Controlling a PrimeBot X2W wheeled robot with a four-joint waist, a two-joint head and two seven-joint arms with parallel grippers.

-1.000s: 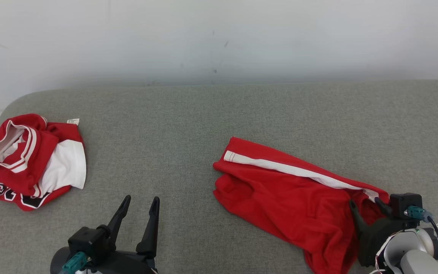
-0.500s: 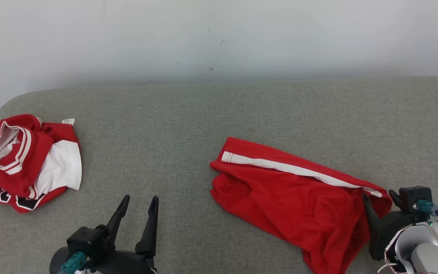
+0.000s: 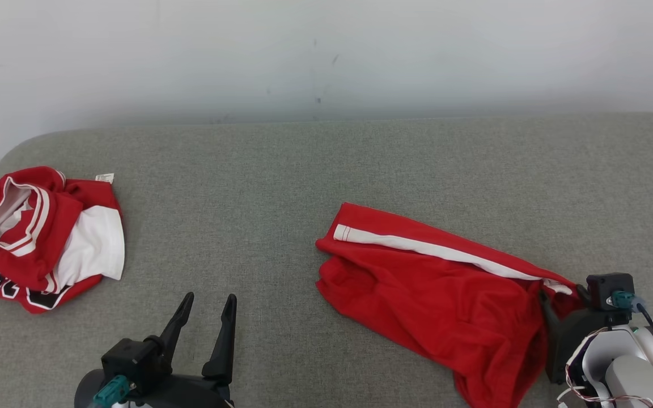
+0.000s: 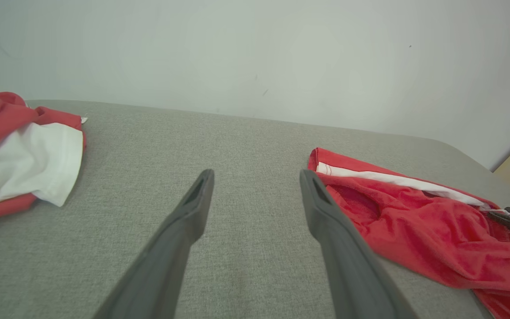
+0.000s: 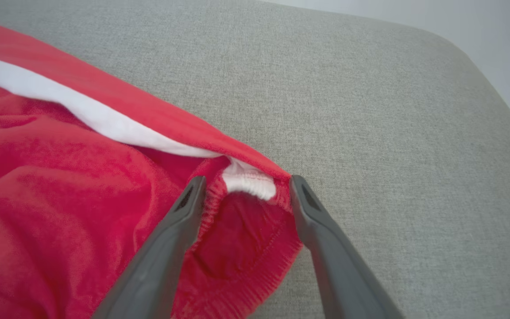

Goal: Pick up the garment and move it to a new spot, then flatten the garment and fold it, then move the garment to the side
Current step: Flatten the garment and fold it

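The garment, red shorts with a white side stripe, lies crumpled on the right half of the grey cushion; it also shows in the left wrist view. My right gripper is at its right end, open. In the right wrist view the two fingers straddle the waistband corner of the garment without pinching it. My left gripper hovers open and empty over bare cushion to the garment's left, fingers spread wide.
A second red and white jersey is bunched at the cushion's far left edge, also seen from the left wrist. The grey cushion ends at a white wall behind, and its right corner rounds off.
My right gripper has shifted rightward along the garment to its waistband corner, still open. The head camera moved slightly. The left gripper has stayed put.
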